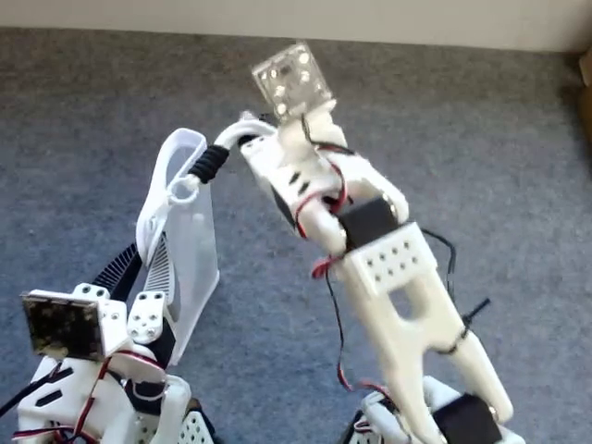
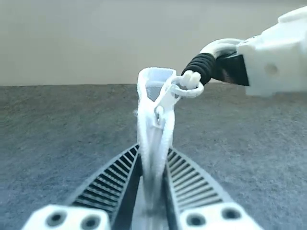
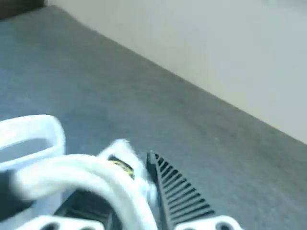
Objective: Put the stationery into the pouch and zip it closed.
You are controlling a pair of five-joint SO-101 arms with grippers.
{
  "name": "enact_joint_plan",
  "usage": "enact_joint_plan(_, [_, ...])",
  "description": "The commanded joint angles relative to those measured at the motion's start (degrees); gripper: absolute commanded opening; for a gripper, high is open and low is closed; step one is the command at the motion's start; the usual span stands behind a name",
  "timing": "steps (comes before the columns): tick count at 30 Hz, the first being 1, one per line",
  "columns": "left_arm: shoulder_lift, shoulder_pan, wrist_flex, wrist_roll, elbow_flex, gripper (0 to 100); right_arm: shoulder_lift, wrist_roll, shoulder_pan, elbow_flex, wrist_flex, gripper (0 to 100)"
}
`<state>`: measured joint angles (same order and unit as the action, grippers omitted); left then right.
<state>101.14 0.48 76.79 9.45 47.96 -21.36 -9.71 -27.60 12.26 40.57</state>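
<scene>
The pouch, pale and see-through, stands on edge above the grey table with its narrow zipped side facing up. In the left wrist view the pouch rises straight from between two black ribbed fingers, and its top end gapes into a small loop. The zipper slider sits a little below that loop. A white pull ring hangs off it, to one side of the pouch's top.

The left end effector is clamped on the lower part of the pouch, one finger pressed flat against each face. It holds the pouch off the table.

The right end effector is just beside the top of the pouch, at the far end of the white cord on the pull ring. Its black ribbed tip is drawn nearly closed and touches the cord, which it appears to pinch. In the right wrist view a white curved piece lies between that arm's ribbed fingers, and the pouch's looped end shows just beside them.

The right arm stretches from the near edge of the table up to the pouch's top, with red and black wires running along it. Behind the pouch, past the far edge of the table, is a pale wall.
</scene>
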Motion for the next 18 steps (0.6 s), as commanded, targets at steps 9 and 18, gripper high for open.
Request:
enact_joint_plan(9, [0.9,0.0,1.8,-0.2,-2.6,1,14.2,0.8,8.5,-13.1,-1.2,0.5])
enact_joint_plan(18, [0.9,0.0,1.8,-0.2,-2.7,1,14.3,0.4,8.4,-22.8,19.7,0.7])
